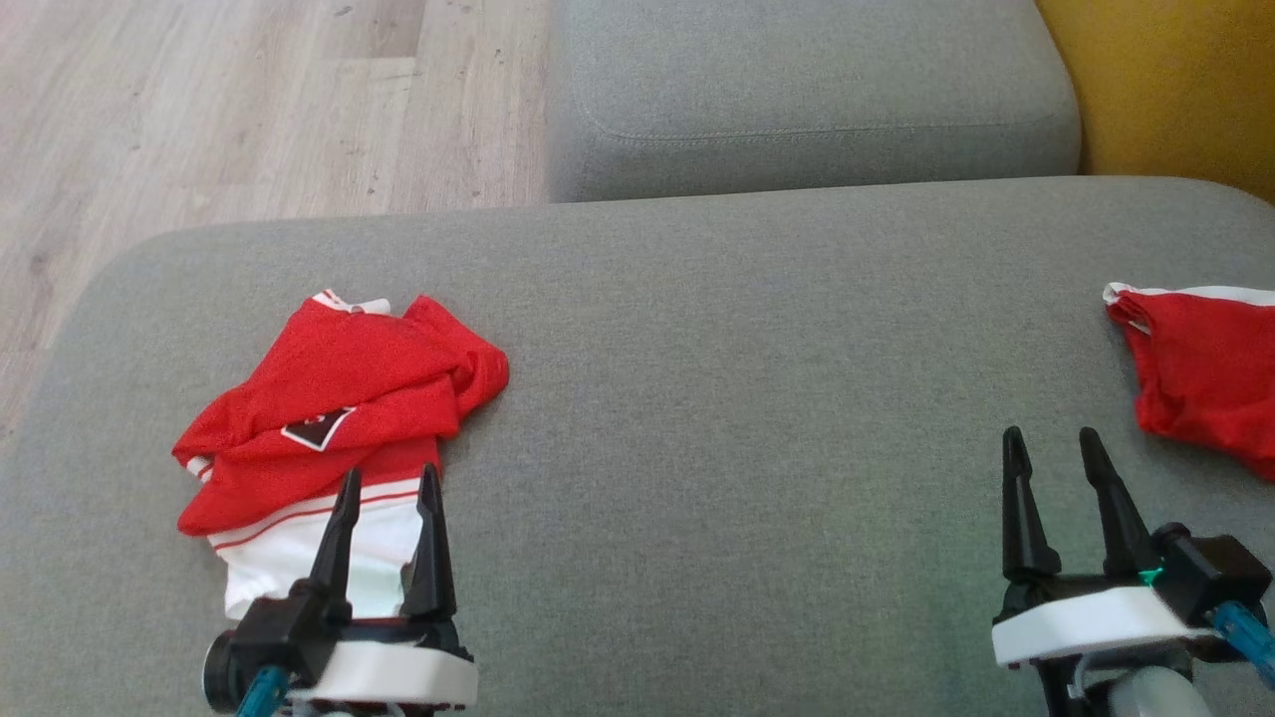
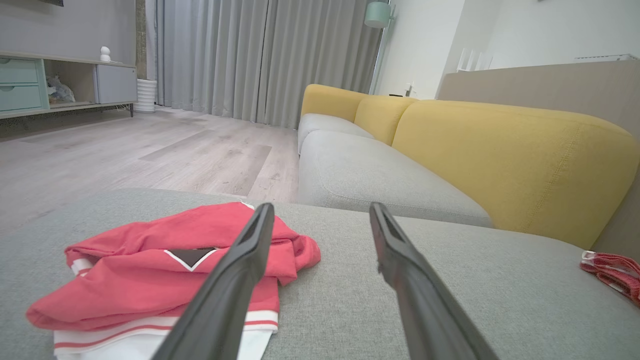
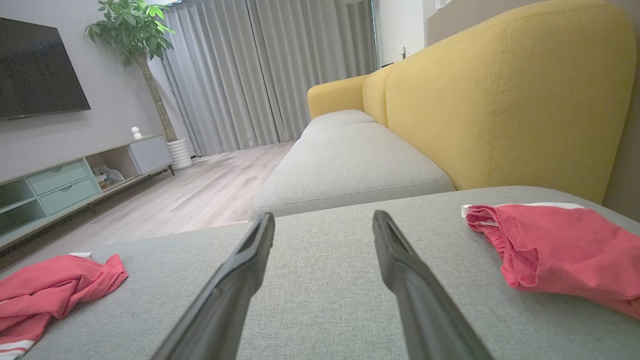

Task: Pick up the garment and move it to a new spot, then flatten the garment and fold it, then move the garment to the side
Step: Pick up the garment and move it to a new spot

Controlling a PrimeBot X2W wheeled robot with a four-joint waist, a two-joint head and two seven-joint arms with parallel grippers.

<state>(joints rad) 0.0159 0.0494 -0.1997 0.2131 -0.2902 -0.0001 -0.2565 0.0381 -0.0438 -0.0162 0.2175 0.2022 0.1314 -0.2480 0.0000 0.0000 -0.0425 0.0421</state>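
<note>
A red and white garment [image 1: 329, 418] with a dark diamond badge lies crumpled on the left of the grey sofa cushion [image 1: 737, 398]. The left wrist view shows the garment [image 2: 150, 280] low on the left, and it appears as a red heap [image 3: 50, 292] at the far left of the right wrist view. My left gripper [image 1: 389, 488] hangs open just over the garment's near white edge, nothing between its fingers. My right gripper [image 1: 1053, 448] is open above bare cushion, left of a second red garment [image 1: 1210, 373].
The second red garment [image 3: 560, 255] with white trim lies at the cushion's right edge. Another grey seat cushion [image 1: 807, 90] and a yellow backrest [image 1: 1175, 90] sit behind. Wooden floor [image 1: 219, 110] drops off to the far left. The cushion's middle is bare fabric.
</note>
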